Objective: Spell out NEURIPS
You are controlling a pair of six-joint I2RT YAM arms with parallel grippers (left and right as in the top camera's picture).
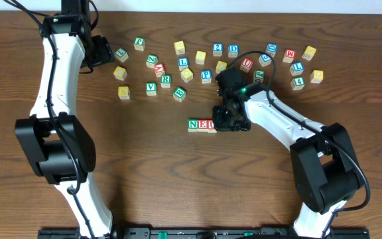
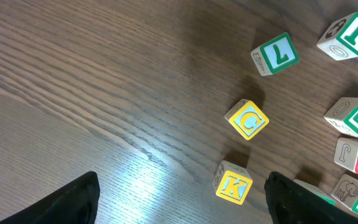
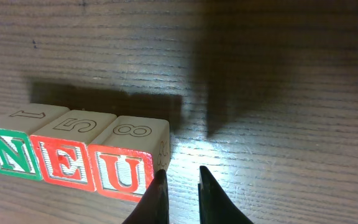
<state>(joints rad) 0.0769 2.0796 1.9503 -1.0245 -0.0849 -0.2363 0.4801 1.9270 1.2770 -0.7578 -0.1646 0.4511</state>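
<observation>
Jaws of the right gripper (image 3: 181, 174) stand almost together, with only a thin gap, and they hold nothing. Their tips hang low, just beside the right face of the U cube (image 3: 120, 171); I cannot tell if one tip touches it. Jaws of the left gripper (image 1: 103, 52) are wide apart and empty, over the far left of the tabletop (image 1: 144, 159). On the far side the loose cubes (image 1: 184, 63) lie scattered in a broad band. Near the middle the row N, E, U (image 1: 201, 125) is made. Its long axis goes left to right, so the free place is at its right end, under the right jaws. I judge R comes next. The R cube (image 1: 166, 80) lies far and left from the right jaws, and the left jaws seem about as far from it.
</observation>
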